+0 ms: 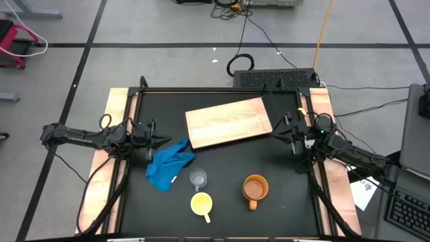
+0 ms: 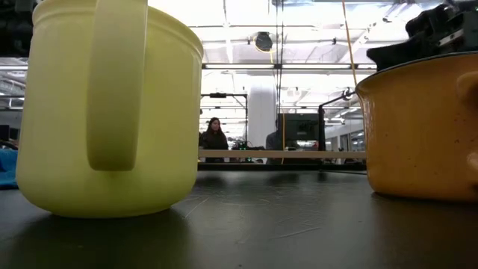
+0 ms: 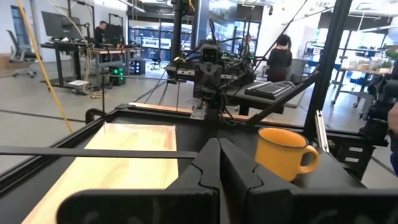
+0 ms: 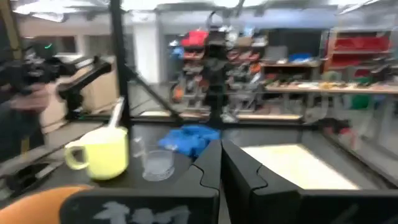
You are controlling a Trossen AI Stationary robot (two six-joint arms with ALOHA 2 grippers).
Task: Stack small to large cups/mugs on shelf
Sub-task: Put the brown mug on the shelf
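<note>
The left gripper point(image 1: 163, 140) and right gripper point(image 1: 277, 130) are both pressed together, holding nothing. The wood board point(image 1: 228, 122) lies between them. The clear cup point(image 1: 197, 177), yellow mug point(image 1: 201, 204) and orange mug point(image 1: 255, 188) stand near it.

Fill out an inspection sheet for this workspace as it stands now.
Surface: black tabletop, wooden side panels at both edges.
Job's things: light-wood board lies angled at the back; clear cup, yellow mug and orange mug stand apart at the front, none on the board.
Clutter: blue cloth crumpled left of the cups.
Grippers: left pincer shut, empty, at the left edge; right pincer shut, empty, beside the board's right end.
Cables: loops on the floor behind the table; more by the right arm.
Surroundings: keyboard right of the table; people at desks beyond.
</note>
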